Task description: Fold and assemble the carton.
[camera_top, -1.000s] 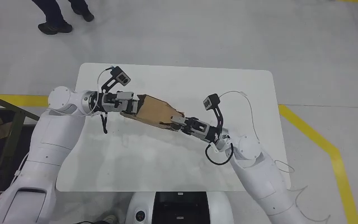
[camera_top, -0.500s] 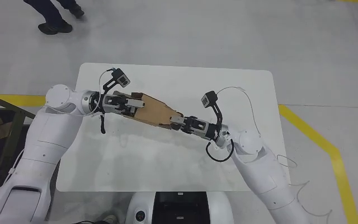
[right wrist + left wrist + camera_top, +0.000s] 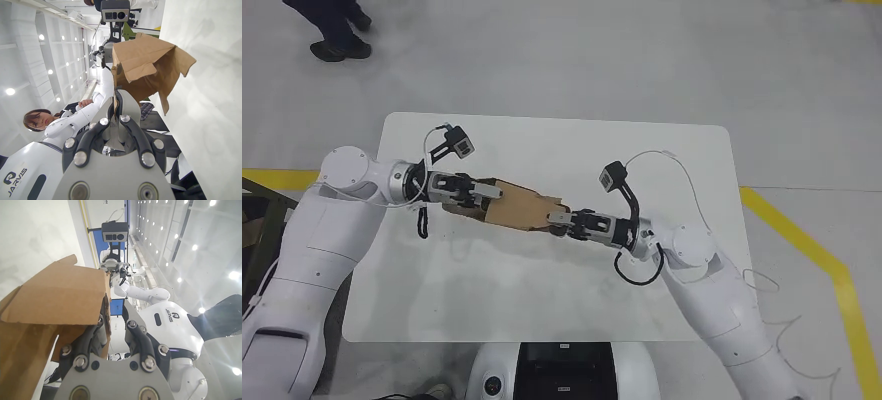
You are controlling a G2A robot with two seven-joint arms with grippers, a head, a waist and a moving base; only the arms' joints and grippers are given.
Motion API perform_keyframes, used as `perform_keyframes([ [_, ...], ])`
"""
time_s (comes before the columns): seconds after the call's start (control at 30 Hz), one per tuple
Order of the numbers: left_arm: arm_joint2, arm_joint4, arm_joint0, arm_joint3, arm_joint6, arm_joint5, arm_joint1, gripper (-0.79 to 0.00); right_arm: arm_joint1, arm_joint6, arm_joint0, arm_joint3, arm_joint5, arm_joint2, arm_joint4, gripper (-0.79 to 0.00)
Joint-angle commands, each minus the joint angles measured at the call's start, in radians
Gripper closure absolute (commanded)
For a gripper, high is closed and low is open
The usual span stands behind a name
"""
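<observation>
A brown carton point(image 3: 514, 207) hangs above the white table point(image 3: 542, 290), held at its right end. My left gripper point(image 3: 478, 190) is closing on the carton's left end, where a ragged cardboard wall point(image 3: 106, 313) stands between its fingers. My right gripper point(image 3: 560, 217) is shut on the opposite end, pinching a torn edge point(image 3: 115, 98). In the right wrist view the carton point(image 3: 147, 64) is open toward the camera, with loose flaps point(image 3: 140, 73) hanging. The left wrist view shows a broad face of the carton point(image 3: 56, 296) and the right gripper point(image 3: 112, 275) at the far end.
A thin white cable point(image 3: 682, 185) from the right wrist camera loops over the table's right part. Bare tabletop lies in front of and behind the carton. Yellow floor tape point(image 3: 812, 250) runs past the table's right edge.
The right gripper has turned the carton, so it looks narrower from above. The left gripper dropped slightly toward the table's front and the right gripper barely moved.
</observation>
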Motion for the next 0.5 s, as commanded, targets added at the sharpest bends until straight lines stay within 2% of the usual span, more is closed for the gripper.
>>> perform_keyframes([
  [0.0,0.007,0.001,-0.002,-0.002,0.0,0.001,0.002,-0.212,0.001,0.003,0.003,-0.001,0.003,0.0,0.003,0.0],
  [0.13,0.022,0.002,-0.005,-0.006,0.0,0.0,0.006,-0.175,0.002,0.01,0.009,0.0,0.004,-0.004,0.005,0.0],
  [0.33,0.039,0.005,-0.008,-0.009,0.0,-0.001,0.01,-0.172,0.004,0.015,0.015,0.002,0.006,-0.01,0.008,0.0],
  [0.47,0.049,0.001,-0.01,-0.013,0.0,-0.002,0.012,-0.099,0.006,0.014,0.015,0.001,0.005,-0.014,0.009,0.0],
])
